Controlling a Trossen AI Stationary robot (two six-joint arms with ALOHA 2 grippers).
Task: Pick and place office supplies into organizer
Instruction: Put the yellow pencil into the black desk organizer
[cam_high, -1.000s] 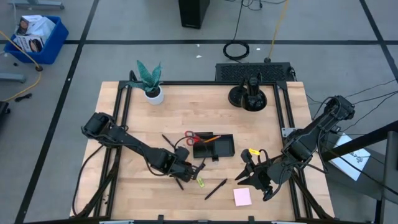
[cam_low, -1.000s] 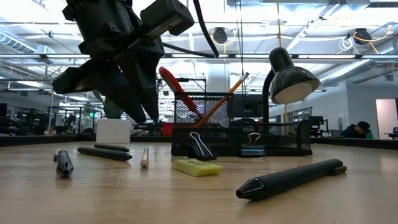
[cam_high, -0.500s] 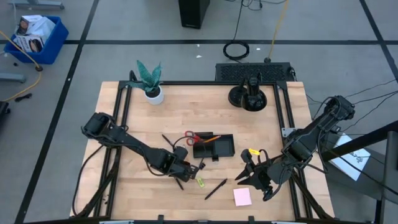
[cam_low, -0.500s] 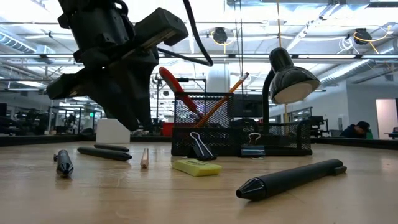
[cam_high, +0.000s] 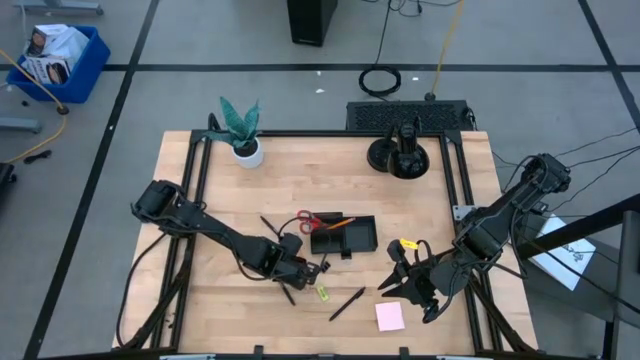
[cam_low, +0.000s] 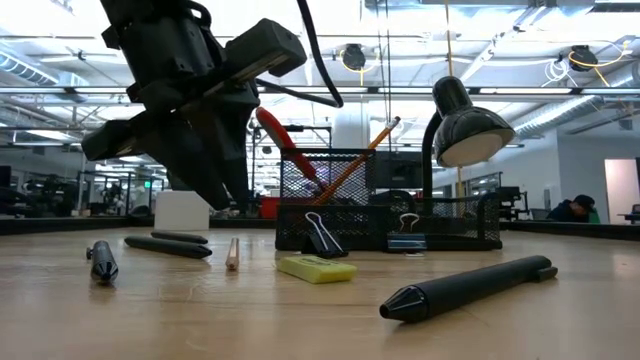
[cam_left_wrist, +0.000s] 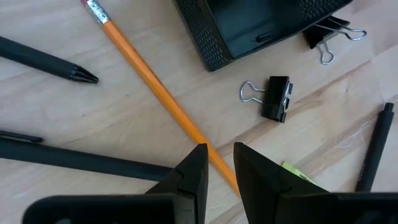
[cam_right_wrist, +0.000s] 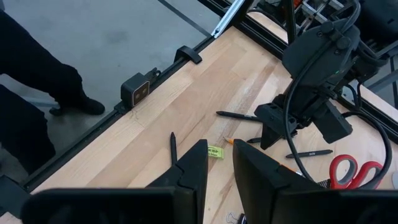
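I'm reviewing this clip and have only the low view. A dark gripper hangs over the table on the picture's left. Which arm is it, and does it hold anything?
Observer: It's the left gripper. Its jaws are narrowly parted and empty, above a thin orange pencil lying flat.
Operator: Where's the other arm?
Observer: The right gripper hangs empty near a pale pink square sticky-note pad, which your view doesn't show.
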